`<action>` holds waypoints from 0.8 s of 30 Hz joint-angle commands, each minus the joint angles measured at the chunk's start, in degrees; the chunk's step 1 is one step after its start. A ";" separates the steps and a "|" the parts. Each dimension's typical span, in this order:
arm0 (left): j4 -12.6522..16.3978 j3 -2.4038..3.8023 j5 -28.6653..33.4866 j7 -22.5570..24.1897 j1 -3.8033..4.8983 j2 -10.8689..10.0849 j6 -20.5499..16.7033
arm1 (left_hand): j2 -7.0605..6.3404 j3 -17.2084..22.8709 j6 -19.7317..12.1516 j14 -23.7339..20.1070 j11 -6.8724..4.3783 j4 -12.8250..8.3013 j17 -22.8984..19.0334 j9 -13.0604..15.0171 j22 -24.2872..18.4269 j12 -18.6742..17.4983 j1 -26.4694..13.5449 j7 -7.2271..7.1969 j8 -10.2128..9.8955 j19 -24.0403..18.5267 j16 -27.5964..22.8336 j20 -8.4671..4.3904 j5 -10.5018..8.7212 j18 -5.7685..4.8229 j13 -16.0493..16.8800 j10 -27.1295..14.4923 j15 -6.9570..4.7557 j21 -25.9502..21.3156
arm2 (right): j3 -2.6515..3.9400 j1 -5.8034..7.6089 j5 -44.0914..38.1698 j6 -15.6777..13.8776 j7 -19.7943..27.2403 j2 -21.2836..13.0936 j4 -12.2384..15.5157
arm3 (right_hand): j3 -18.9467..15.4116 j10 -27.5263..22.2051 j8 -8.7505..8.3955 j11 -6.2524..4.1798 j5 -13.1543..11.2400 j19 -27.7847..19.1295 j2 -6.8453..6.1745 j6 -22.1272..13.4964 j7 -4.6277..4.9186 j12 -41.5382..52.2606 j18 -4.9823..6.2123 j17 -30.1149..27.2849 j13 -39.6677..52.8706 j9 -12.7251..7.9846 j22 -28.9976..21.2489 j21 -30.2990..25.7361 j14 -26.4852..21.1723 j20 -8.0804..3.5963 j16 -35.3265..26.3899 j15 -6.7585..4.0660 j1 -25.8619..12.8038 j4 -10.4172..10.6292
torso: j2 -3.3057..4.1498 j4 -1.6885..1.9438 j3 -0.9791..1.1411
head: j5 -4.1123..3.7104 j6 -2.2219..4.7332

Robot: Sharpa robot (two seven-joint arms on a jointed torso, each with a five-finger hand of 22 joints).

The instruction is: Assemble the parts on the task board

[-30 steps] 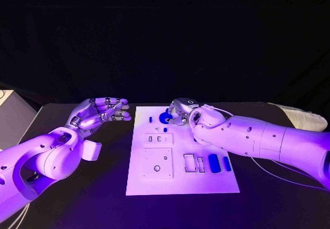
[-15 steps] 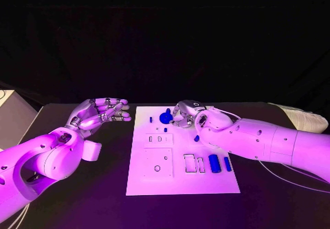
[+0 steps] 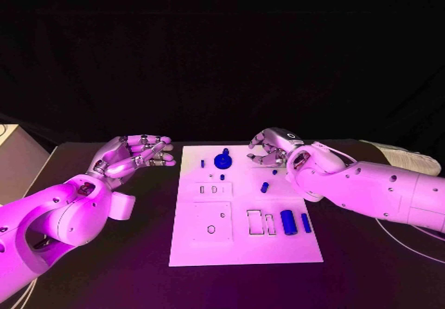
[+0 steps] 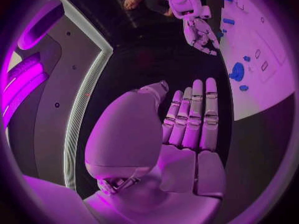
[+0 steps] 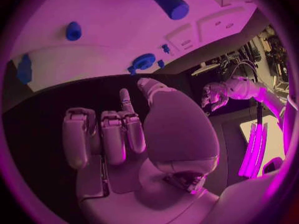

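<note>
The white task board [image 3: 190,248] lies in the middle of the black table. A round blue part [image 3: 222,159] stands near its far edge, with small blue pieces [image 3: 264,187] around it. A blue cylinder [image 3: 289,221] and a blue bar [image 3: 306,221] lie at the board's right side. My right hand [image 3: 271,147] hovers over the board's far right corner, fingers loosely bent, holding nothing. My left hand [image 3: 139,151] hangs left of the board with fingers apart and empty. The right wrist view shows the board [image 5: 112,25], cylinder [image 5: 167,1] and round part [image 5: 144,62] beyond the fingers.
White recessed sockets [image 3: 213,188] and a square plate [image 3: 212,221] sit on the board's left half, and two narrow slots [image 3: 256,221] beside the cylinder. A pale box [image 3: 14,154] stands at the table's far left. Cables [image 3: 403,161] lie at the right.
My right hand has moved right, from over the round blue part to the board's far right corner, uncovering small blue pieces. The left hand has stayed put.
</note>
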 commanded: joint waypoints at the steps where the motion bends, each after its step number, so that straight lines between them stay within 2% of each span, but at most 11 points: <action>1: -0.03 0.05 -0.13 0.46 -0.04 0.08 0.62 | -0.52 0.35 -0.26 -0.46 0.12 0.11 0.10 -0.02 0.06 -0.40 -0.23 0.65 0.10 -0.02 0.30 -0.13 -0.35 0.71 -0.05 0.39 -0.15 0.24 | 0.08 0.73 10.64 -1.91 9.40 -2.33 0.17 | 1.30 5.28 -0.20 -0.04 -0.54 3.60 -0.56 0.09 0.30 -0.23 -0.79 13.29 14.28 -0.08 7.82 -0.13 5.46 -0.21 -0.05 -0.10 1.55 -1.02 | -0.04 -0.35 0.35 | 0.02 0.29; 7: -0.16 0.05 -0.11 0.53 -0.18 0.22 0.69 | -0.53 0.36 -0.25 -0.47 0.11 0.10 0.11 -0.01 0.06 -0.40 -0.23 0.64 0.10 -0.03 0.31 -0.13 -0.35 0.71 -0.05 0.41 -0.15 0.24 | 0.12 1.43 14.60 1.64 14.32 -6.14 -1.24 | 3.15 5.19 -0.09 0.01 -2.20 3.69 -1.80 0.54 0.32 -0.32 -0.88 13.51 14.20 -0.13 8.23 0.15 5.51 -0.18 0.01 -0.14 3.91 -3.11 | -0.09 -0.43 0.67 | -0.39 0.44; 11: -0.18 0.05 -0.11 0.54 -0.37 0.32 0.81 | -0.53 0.39 -0.19 -0.52 0.08 0.08 0.15 0.00 0.06 -0.37 -0.20 0.58 0.15 -0.05 0.31 -0.12 -0.35 0.71 -0.03 0.50 -0.16 0.24 | 0.11 1.54 13.76 4.84 16.37 -7.55 -3.22 | 3.75 5.06 -0.01 -0.07 -3.79 3.71 -2.61 0.80 0.18 -0.45 -0.90 13.70 14.06 -0.15 8.37 0.24 5.55 -0.32 0.06 -0.36 5.13 -4.29 | -0.04 -0.49 0.80 | -1.22 0.56; 13: -0.17 0.05 -0.10 0.54 -0.47 0.43 0.93 | -0.53 0.39 -0.19 -0.52 0.08 0.08 0.15 0.00 0.06 -0.37 -0.20 0.58 0.15 -0.05 0.31 -0.12 -0.35 0.71 -0.03 0.50 -0.16 0.24 | 0.09 1.46 12.69 6.21 17.03 -8.17 -4.24 | 3.84 4.99 -0.03 -0.11 -4.19 3.70 -3.03 0.80 0.12 -0.52 -0.90 13.66 13.99 -0.18 8.38 0.24 5.54 -0.40 0.04 -0.46 5.49 -4.69 | -0.03 -0.41 0.66 | -1.78 0.77; 15: -0.17 0.05 -0.10 0.53 -0.54 0.50 1.01 | -0.51 0.44 -0.10 -0.55 0.04 0.05 0.19 0.03 0.05 -0.34 -0.17 0.54 0.21 -0.07 0.33 -0.12 -0.35 0.71 -0.01 0.62 -0.17 0.25 | 0.05 1.33 11.79 7.37 17.35 -8.59 -5.24 | 3.92 4.92 -0.11 -0.15 -4.46 3.72 -3.43 0.71 0.08 -0.59 -0.92 13.77 13.92 -0.23 8.47 0.30 5.56 -0.49 0.07 -0.55 5.90 -5.11 | 0.00 -0.40 0.77 | -2.08 0.79; 16: -0.18 0.05 -0.10 0.52 -0.57 0.52 1.02 | -0.50 0.48 -0.05 -0.57 0.02 0.04 0.22 0.04 0.05 -0.31 -0.16 0.53 0.24 -0.08 0.34 -0.13 -0.35 0.71 0.01 0.73 -0.19 0.26 | 0.03 1.24 11.29 7.90 17.44 -8.74 -5.80 | 3.96 4.86 -0.19 -0.16 -4.53 3.70 -3.64 0.58 0.11 -0.65 -0.91 13.80 13.86 -0.28 8.45 0.27 5.57 -0.51 0.08 -0.54 6.11 -5.32 | 0.00 -0.37 0.74 | -2.39 0.73; 19: -0.24 0.05 -0.10 0.52 -0.67 0.60 1.06 | -0.51 0.52 0.00 -0.60 -0.02 0.03 0.27 0.06 0.05 -0.25 -0.15 0.52 0.27 -0.10 0.37 -0.13 -0.34 0.72 0.04 0.90 -0.20 0.27 | -0.02 0.85 10.12 9.30 17.51 -8.92 -7.56 | 3.87 4.67 -0.52 -0.07 -4.77 3.69 -4.15 0.05 0.26 -0.82 -0.92 13.89 13.68 -0.44 8.44 0.25 5.59 -0.45 0.10 -0.38 6.36 -5.67 | 0.04 -0.54 0.82 | -2.60 0.67; 20: -0.26 0.05 -0.10 0.52 -0.69 0.63 1.08 | -0.51 0.52 0.00 -0.60 -0.02 0.03 0.27 0.06 0.05 -0.25 -0.15 0.52 0.27 -0.10 0.37 -0.13 -0.34 0.72 0.04 0.90 -0.20 0.27 | -0.04 0.72 9.90 9.67 17.50 -8.91 -8.05 | 3.77 4.57 -0.73 0.02 -5.12 3.68 -4.30 -0.29 0.38 -0.92 -0.92 13.86 13.59 -0.54 8.44 0.23 5.58 -0.38 0.10 -0.24 6.32 -5.71 | 0.01 -0.52 0.76 | -2.75 0.60; 22: -0.30 0.05 -0.10 0.52 -0.74 0.67 1.10 | -0.51 0.52 0.00 -0.60 -0.02 0.03 0.27 0.06 0.05 -0.25 -0.15 0.52 0.27 -0.10 0.37 -0.13 -0.34 0.72 0.04 0.90 -0.20 0.27 | -0.05 0.48 9.63 10.35 17.46 -8.88 -8.79 | 3.49 4.46 -1.05 0.19 -6.38 3.64 -4.31 -0.81 0.56 -1.02 -0.91 13.85 13.49 -0.69 8.37 0.15 5.58 -0.20 0.09 -0.01 6.06 -5.56 | 0.01 -0.49 0.87 | -2.92 0.56; 24: -0.35 0.05 -0.10 0.52 -0.79 0.69 1.10 | -0.51 0.54 0.02 -0.62 -0.03 0.03 0.30 0.06 0.05 -0.22 -0.15 0.52 0.29 -0.10 0.38 -0.13 -0.34 0.72 0.06 0.99 -0.21 0.28 | -0.08 0.25 9.44 11.12 17.37 -8.85 -9.34 | 3.14 4.40 -1.46 0.32 -7.09 3.64 -4.39 -1.44 0.69 -1.08 -0.91 13.92 13.43 -0.86 8.39 0.16 5.59 -0.04 0.11 0.16 6.00 -5.53 | -0.01 -0.40 0.78 | -3.09 0.40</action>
